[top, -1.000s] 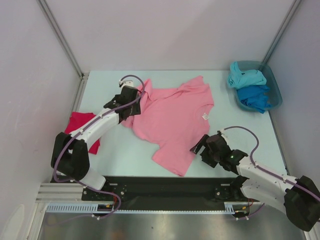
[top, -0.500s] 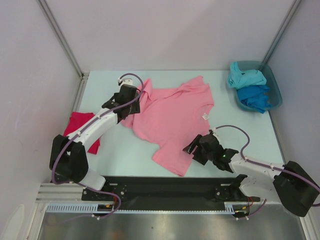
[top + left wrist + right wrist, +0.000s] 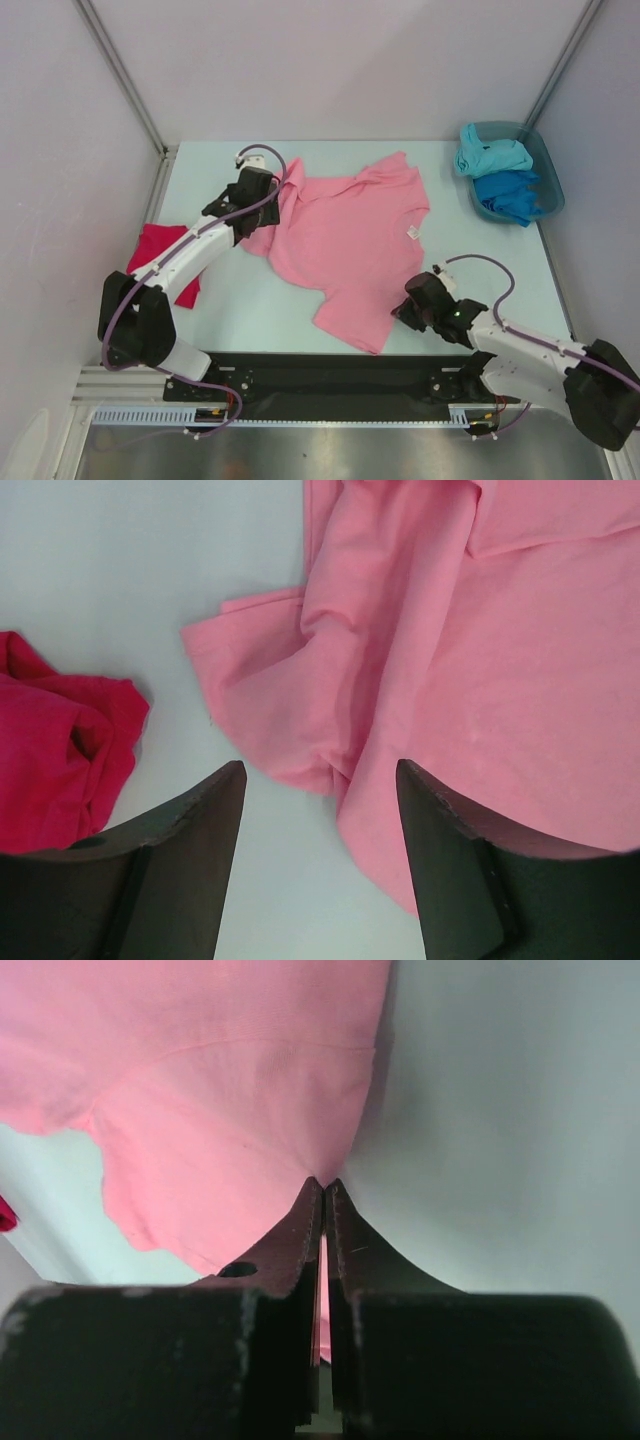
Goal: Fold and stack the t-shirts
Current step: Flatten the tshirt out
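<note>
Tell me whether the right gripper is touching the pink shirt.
Touching. The right wrist view shows the right gripper shut on the edge of the pink shirt.

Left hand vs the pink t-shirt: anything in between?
Nothing visible. The open left hand hangs right over the crumpled sleeve edge of the light pink cloth t-shirt. The crimson cloth t-shirt lies off to one side, with bare table between the two.

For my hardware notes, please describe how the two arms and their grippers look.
The left arm and right arm have white links, black joints and a looping grey-purple cable each. The left gripper and right gripper have dark, tapered fingers.
</note>
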Controlling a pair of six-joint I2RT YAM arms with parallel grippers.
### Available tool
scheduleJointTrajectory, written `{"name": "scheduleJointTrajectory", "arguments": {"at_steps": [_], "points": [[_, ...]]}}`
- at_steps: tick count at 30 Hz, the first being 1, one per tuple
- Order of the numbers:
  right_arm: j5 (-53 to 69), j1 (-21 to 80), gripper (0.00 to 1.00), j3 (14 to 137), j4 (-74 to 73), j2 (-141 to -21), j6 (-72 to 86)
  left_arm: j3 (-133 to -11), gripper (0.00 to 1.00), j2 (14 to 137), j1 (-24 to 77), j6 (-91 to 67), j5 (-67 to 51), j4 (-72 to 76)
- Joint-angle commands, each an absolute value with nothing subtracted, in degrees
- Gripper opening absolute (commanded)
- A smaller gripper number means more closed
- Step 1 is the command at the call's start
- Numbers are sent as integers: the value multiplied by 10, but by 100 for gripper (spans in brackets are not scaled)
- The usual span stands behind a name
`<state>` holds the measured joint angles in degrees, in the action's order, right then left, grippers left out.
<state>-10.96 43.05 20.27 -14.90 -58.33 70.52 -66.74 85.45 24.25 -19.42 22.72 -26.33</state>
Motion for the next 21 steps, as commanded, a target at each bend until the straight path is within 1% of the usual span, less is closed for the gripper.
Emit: {"name": "scheduleJointTrajectory", "arguments": {"at_steps": [1,2,6,8,10,11,14,17,21], "points": [[-163,411,0,227,-249,-530,720,-701,67,844,239,-185,230,-258],[-173,404,0,231,-289,-519,723,-703,67,845,239,-185,230,-258],[-190,355,0,241,-365,-467,717,-708,67,855,239,-187,227,-257],[-181,305,0,243,-392,-443,699,-708,67,861,240,-188,222,-253],[-174,276,0,251,-410,-429,682,-710,67,866,239,-187,220,-253],[-174,249,0,255,-443,-425,672,-711,67,868,239,-186,221,-252],[-163,219,0,253,-495,-392,664,-713,67,871,239,-181,224,-251],[-150,182,0,249,-531,-341,657,-712,67,878,239,-185,218,-250],[-127,121,0,262,-547,-321,652,-699,66,881,239,-207,206,-252]]}}
